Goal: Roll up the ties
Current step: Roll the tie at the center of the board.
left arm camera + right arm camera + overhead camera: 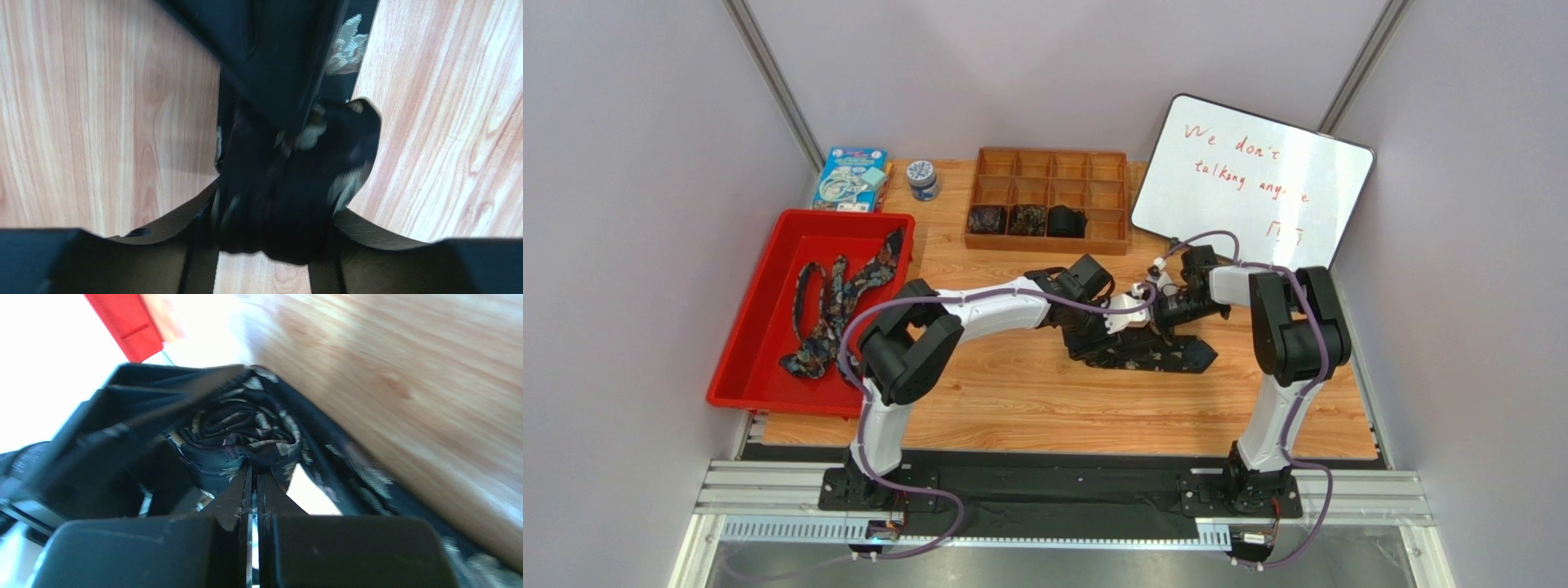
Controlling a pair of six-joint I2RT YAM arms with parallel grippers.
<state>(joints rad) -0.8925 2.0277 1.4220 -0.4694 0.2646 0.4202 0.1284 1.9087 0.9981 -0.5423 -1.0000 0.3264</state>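
Note:
A dark speckled tie point(1143, 353) lies mid-table, one end rolled into a coil between both grippers. In the left wrist view the coil point(288, 184) sits between my left gripper's point(270, 223) fingers, which are at its two sides. My right gripper point(253, 478) is nearly closed and pinches the outer edge of the coil point(236, 432); its dark fingers point(276, 55) reach in from above in the left wrist view. From above, the left gripper point(1109, 312) and right gripper point(1151, 306) meet over the tie. The loose tail point(368, 478) trails across the wood.
A red tray point(756, 368) at the left holds more loose ties point(836, 300). A wooden compartment box point(1051, 172) at the back holds three rolled coils point(1026, 221). A whiteboard point(1259, 184) leans at the back right. A blue box point(851, 178) and a small jar point(922, 179) stand at the back left.

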